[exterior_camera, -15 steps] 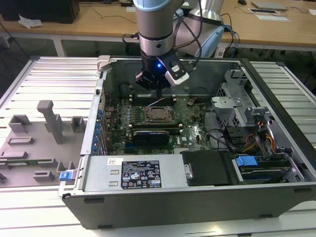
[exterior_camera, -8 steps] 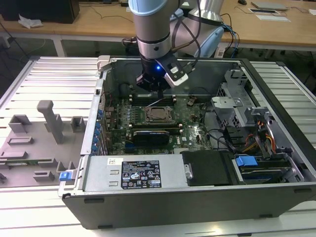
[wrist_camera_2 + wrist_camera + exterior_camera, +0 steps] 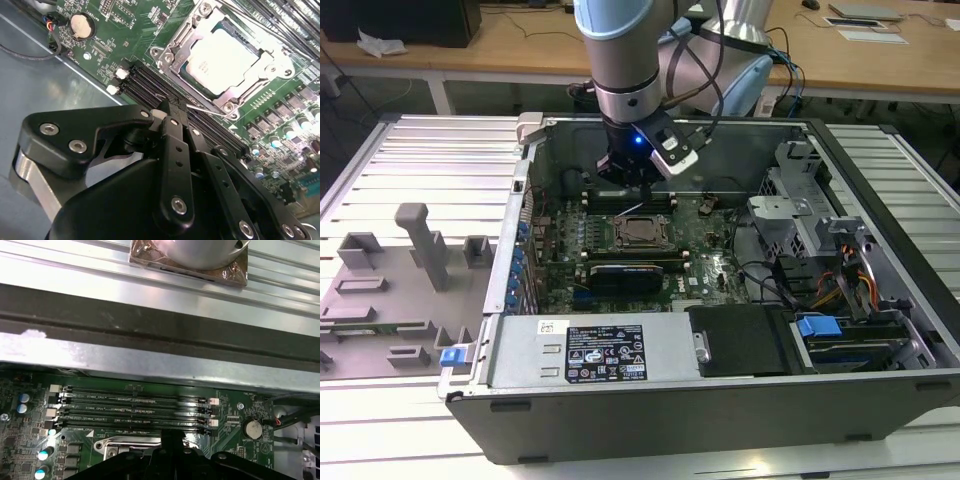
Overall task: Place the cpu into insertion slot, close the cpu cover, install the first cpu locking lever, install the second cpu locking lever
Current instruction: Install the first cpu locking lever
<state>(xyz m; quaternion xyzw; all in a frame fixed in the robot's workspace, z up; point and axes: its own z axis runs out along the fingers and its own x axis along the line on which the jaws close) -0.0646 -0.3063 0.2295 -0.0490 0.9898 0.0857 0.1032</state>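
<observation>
The cpu (image 3: 223, 61) lies flat in the insertion slot (image 3: 176, 45) of the green motherboard, pale metal top up. The silvery cpu cover (image 3: 272, 59) is down around it, its window framing the chip. A thin metal locking lever (image 3: 205, 108) slants up from the socket's corner to my fingertips. My gripper (image 3: 172, 111) hangs just beside the socket, over the black memory slots (image 3: 150, 85), its two black fingers pressed together on the lever. In the exterior view the gripper (image 3: 646, 196) sits just behind the cpu (image 3: 642, 232) inside the open computer case.
The case walls (image 3: 525, 200) box in the motherboard. Black memory slots (image 3: 135, 407) lie between socket and rear wall. A coin battery (image 3: 82, 26), a black card (image 3: 632, 272), drive cage (image 3: 795, 215) and cables (image 3: 840, 280) crowd the exterior view's right. Grey fixtures (image 3: 420, 245) stand outside on the left.
</observation>
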